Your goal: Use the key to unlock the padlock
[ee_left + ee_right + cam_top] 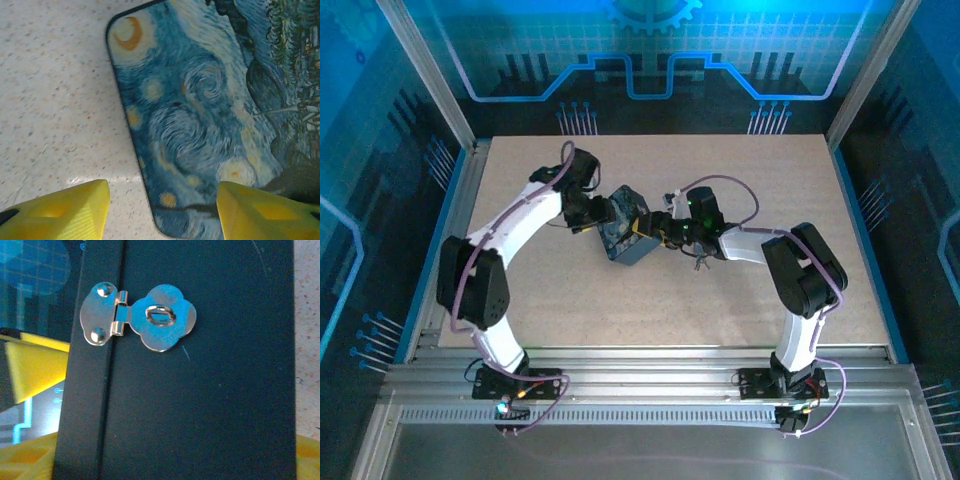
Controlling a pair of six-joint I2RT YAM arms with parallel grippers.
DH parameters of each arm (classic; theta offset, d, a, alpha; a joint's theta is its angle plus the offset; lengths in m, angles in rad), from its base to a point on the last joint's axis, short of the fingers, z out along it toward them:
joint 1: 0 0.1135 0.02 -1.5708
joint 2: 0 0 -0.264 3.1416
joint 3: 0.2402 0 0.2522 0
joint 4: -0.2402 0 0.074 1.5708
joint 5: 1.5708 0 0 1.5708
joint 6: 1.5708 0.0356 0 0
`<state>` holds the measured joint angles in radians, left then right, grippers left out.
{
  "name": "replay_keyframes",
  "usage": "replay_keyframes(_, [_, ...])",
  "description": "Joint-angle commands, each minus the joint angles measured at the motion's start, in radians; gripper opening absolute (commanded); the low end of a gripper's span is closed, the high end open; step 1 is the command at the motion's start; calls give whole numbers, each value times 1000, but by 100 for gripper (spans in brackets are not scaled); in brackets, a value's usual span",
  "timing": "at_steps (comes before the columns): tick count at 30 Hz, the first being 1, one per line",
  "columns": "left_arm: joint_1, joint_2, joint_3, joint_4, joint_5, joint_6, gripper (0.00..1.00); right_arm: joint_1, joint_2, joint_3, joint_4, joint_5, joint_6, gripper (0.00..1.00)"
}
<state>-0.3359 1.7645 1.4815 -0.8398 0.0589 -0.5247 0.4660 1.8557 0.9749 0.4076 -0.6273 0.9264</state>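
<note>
The flat box (625,240) with the blue-and-yellow swirl lid (200,110) sits mid-table between both arms. Its dark side (200,405) carries a silver hasp (145,317) folded over a staple loop with nothing through it. My right gripper (175,465) (655,228) is open across this dark side, yellow fingertips (307,455) at both lower corners. My left gripper (162,205) (598,213) is open over the lid's corner, one finger above the table, the other above the lid. A tiny metal thing (700,262) lies by my right forearm; too small to tell whether padlock or key.
The pale speckled tabletop (55,100) lies to the left of the box. A yellow finger (30,365) of the other gripper shows beyond the box's far edge. Metal frame rails (460,200) and blue walls border the table. Bare board stretches in front of the box (640,310).
</note>
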Motion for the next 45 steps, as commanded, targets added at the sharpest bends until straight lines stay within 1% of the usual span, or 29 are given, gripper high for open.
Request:
replay_keyframes(1, [-18, 79, 79, 5, -63, -26, 59, -28, 23, 22, 82, -81, 55, 80])
replay_keyframes(7, [-25, 178, 147, -19, -125, -31, 59, -69, 28, 30, 61, -102, 37, 86])
replay_keyframes(15, [-27, 246, 120, 18, -153, -43, 59, -112, 35, 57, -38, -115, -47, 89])
replay_keyframes(16, [-28, 253, 121, 19, -153, -44, 59, -113, 29, 62, -65, -111, -67, 90])
replay_keyframes(17, [-26, 257, 122, 19, -153, -44, 59, -115, 19, 71, -110, -100, -108, 94])
replay_keyframes(20, [-28, 256, 116, 34, -143, -53, 59, -112, -13, 106, -272, -57, -248, 96])
replay_keyframes(22, [-27, 255, 118, 36, -138, -57, 59, -106, -22, 126, -336, -45, -316, 96])
replay_keyframes(23, [-26, 254, 122, 35, -138, -55, 59, -103, -23, 131, -349, -48, -334, 100])
replay_keyframes(27, [-21, 257, 134, 30, -138, -54, 59, -64, -10, 183, -442, -45, -424, 100])
replay_keyframes(31, [-9, 247, 133, 27, -131, -60, 59, -20, 3, 243, -535, 5, -484, 100])
replay_keyframes(36, [9, 211, 140, 11, -117, -56, 59, 54, 33, 336, -697, 105, -576, 100])
replay_keyframes(38, [16, 197, 144, 3, -116, -51, 59, 78, 48, 348, -707, 119, -587, 100])
replay_keyframes(43, [35, 163, 137, -10, -116, -44, 59, 130, 96, 359, -648, 115, -551, 100])
replay_keyframes(45, [44, 145, 127, -13, -118, -46, 59, 152, 122, 391, -668, 124, -555, 100])
